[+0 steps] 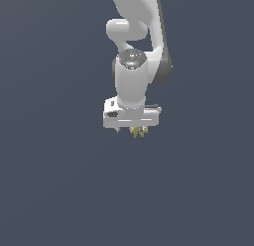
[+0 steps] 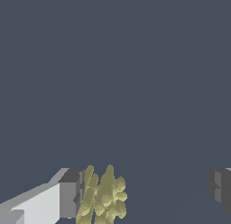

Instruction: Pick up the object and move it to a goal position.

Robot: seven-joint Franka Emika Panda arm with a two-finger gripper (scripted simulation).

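Dull yellow-olive spiky knobbly cluster [image 2: 103, 197] sits between our white gripper's [image 1: 132, 129] wide-apart fingers [image 2: 71, 193], touching one; we judge closing comes next.

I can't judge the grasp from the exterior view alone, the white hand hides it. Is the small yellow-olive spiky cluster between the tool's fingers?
Observer: Yes. In the wrist view the small yellow-olive spiky cluster sits inside the tool.
Operator: Centred?
Observer: No, it lies right beside one dark grey finger; whether they touch I cannot tell.
Operator: And the opposite side?
Observer: The other finger stands well apart from the cluster, with a wide gap; the tool is open.
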